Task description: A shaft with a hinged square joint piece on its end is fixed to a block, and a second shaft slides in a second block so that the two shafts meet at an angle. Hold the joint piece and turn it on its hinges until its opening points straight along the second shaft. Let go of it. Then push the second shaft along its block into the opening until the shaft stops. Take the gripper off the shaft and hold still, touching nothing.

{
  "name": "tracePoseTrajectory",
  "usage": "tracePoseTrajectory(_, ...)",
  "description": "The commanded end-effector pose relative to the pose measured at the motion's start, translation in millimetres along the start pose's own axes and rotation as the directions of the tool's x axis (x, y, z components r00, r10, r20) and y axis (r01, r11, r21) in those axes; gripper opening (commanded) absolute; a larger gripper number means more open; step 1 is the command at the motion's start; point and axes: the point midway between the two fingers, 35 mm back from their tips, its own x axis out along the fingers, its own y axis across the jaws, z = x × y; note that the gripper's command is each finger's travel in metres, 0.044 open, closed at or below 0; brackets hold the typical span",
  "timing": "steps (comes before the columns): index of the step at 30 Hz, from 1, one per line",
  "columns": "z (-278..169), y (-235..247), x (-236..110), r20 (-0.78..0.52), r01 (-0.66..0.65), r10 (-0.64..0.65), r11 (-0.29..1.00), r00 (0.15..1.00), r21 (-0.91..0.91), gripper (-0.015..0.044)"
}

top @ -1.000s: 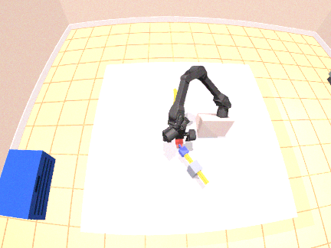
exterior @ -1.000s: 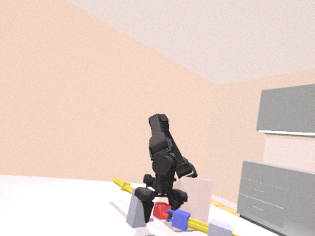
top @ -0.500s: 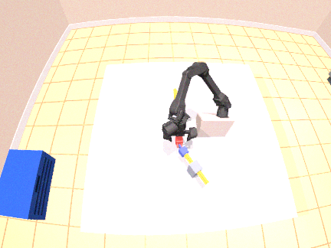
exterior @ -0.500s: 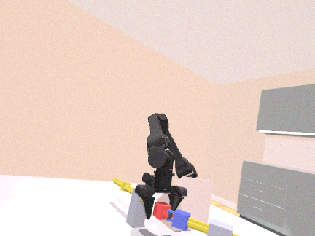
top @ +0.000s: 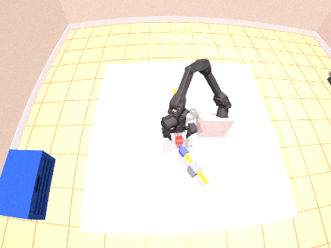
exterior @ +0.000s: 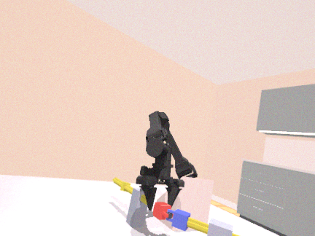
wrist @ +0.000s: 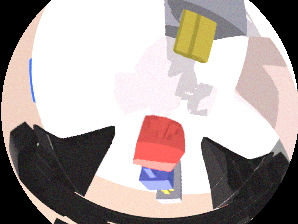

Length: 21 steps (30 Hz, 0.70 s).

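The end effector hangs released over the red joint piece, its two fingers spread wide to either side and gripping nothing; in the wrist view the red piece sits between the dark fingers without touching them. Next to it along the line lies a blue piece, touching or nearly touching the red one, then a yellow shaft running through a pale block. A second yellow shaft passes through another grey block on the white tabletop. By my reading, the turning and letting go look done; pushing the sliding shaft home and withdrawing remain. Count: two shafts, two blocks, one red piece, one blue piece.
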Motion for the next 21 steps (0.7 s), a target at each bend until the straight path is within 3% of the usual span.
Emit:
tracePoseTrajectory(1, -5.5, 4.0, -10.4, 0.009, 0.002, -0.001, 0.993, 1.0, -0.119, 0.044)
tracePoseTrajectory(11, -15.2, 7.9, -37.5, 0.053, 0.034, -0.012, 0.899, 0.999, -0.438, 0.044)
tracePoseTrajectory(21, -24.0, 8.9, -66.4, 0.102, 0.086, -0.02, 0.701, 0.995, -0.708, 0.044)
